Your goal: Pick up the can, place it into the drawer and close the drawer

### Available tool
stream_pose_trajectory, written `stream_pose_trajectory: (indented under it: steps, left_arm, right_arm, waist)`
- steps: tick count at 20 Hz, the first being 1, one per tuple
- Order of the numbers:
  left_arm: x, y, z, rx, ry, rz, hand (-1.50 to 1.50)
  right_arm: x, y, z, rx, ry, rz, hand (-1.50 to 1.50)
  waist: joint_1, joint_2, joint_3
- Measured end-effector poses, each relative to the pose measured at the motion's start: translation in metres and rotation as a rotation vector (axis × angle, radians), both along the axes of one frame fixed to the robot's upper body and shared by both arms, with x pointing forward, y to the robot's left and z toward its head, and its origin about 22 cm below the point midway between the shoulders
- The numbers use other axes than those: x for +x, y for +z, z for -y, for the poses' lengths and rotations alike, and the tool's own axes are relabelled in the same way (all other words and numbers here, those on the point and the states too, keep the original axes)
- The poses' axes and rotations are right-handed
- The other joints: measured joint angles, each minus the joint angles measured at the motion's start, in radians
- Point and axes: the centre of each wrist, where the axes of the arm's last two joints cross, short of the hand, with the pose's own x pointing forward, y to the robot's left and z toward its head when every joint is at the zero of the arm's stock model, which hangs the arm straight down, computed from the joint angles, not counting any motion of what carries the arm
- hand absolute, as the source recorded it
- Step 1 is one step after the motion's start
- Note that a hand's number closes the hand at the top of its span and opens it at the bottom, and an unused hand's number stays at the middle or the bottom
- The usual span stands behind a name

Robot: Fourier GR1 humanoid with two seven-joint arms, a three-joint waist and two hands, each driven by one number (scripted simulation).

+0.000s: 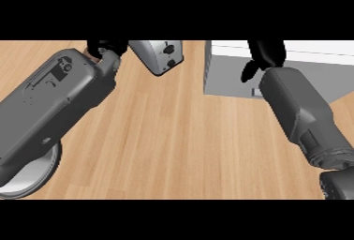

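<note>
The can shows nowhere in the head view. The open drawer (228,77) is a grey and white box at the upper right of the wooden counter. My right hand (266,52) is over the drawer's inside, with its thumb hanging down near the drawer's left part. The picture's upper edge cuts the hand off, so anything it holds is hidden. My left hand (105,50) is at the upper left, just left of a silver appliance, and is also mostly cut off.
A silver toaster-like appliance (160,56) with black knobs stands at the top centre. A grey plate (31,180) lies at the lower left, partly under my left forearm (52,103). Bare wooden counter (180,140) fills the middle.
</note>
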Motion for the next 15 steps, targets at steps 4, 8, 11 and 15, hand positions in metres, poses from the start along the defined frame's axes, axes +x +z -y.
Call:
stream_pose_trajectory:
  steps: [4, 8, 11, 15]
  left_arm:
    - [-0.004, 0.000, -0.001, -0.002, -0.011, -0.002, -1.50]
    - [-0.006, 0.000, -0.005, -0.001, -0.013, -0.004, -1.50]
    - [-0.007, -0.002, -0.008, -0.001, -0.012, -0.010, -1.50]
    - [-0.009, 0.001, -0.010, -0.007, -0.013, -0.007, -1.50]
  right_arm:
    - [0.002, 0.003, 0.001, 0.050, 0.055, -0.062, -1.50]
    - [0.003, 0.005, 0.002, 0.222, 0.103, -0.101, -1.50]
    - [0.004, 0.009, 0.002, 0.389, 0.134, -0.119, -1.50]
    - [0.008, 0.019, 0.003, 0.562, 0.175, -0.118, -1.50]
  waist:
    - [0.002, 0.002, 0.004]
    - [-0.003, 0.000, 0.003]
    - [-0.009, -0.001, 0.004]
    - [-0.009, -0.005, 0.001]
